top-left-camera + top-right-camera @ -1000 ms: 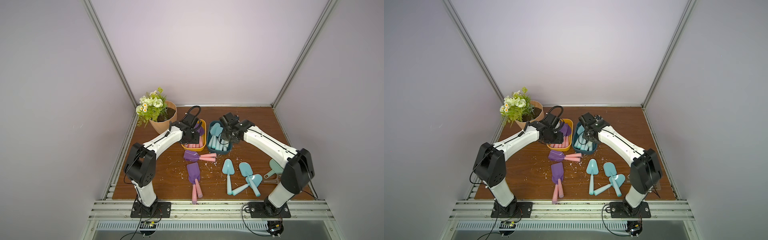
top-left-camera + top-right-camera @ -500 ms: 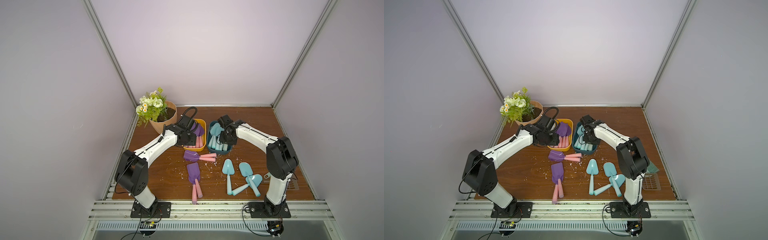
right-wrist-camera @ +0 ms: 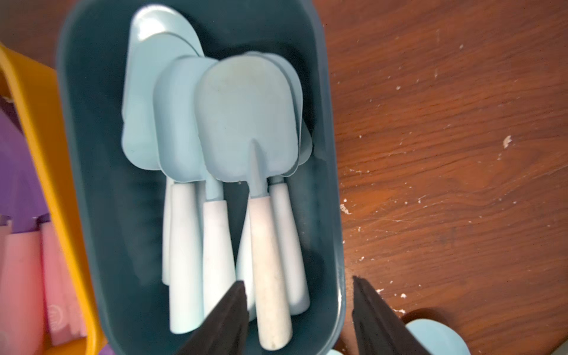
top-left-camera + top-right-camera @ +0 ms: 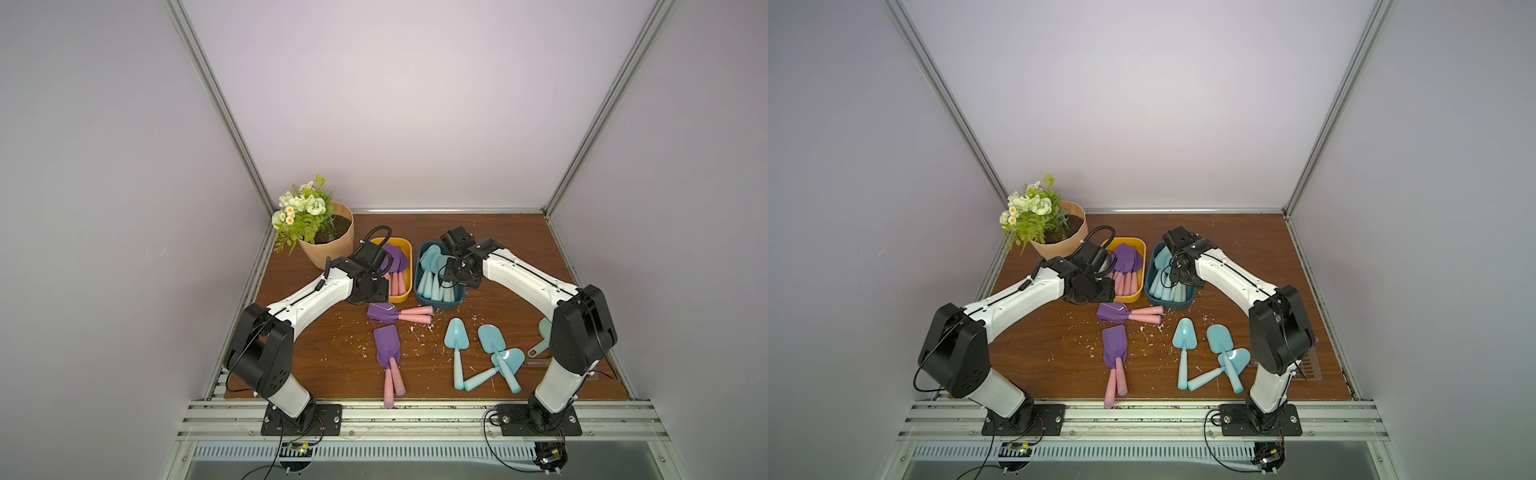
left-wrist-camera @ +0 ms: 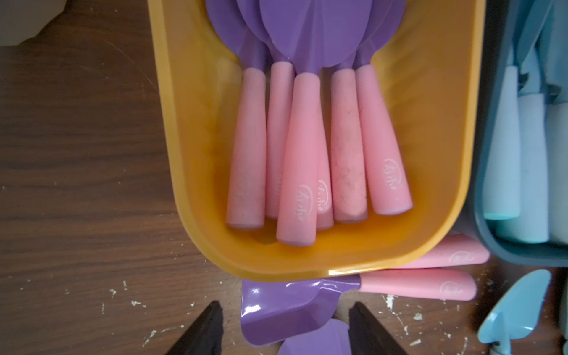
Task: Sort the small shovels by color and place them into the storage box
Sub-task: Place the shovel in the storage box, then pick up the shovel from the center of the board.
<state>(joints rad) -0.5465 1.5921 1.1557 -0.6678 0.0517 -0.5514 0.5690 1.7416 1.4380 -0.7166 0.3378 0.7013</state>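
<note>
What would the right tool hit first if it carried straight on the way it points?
Probably the handles of the turquoise shovels in the teal box, below the right tool; depth is unclear.

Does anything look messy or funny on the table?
Yes. White crumbs are scattered over the wooden table, and one purple shovel pokes its pink handle past the front edge onto the metal rail.

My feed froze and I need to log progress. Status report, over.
Left tool open, empty, by yellow bin. Right tool open, empty, at edge of blue bin. Four purple shovels, three blue shovels loose on table. Nothing in the way.
</note>
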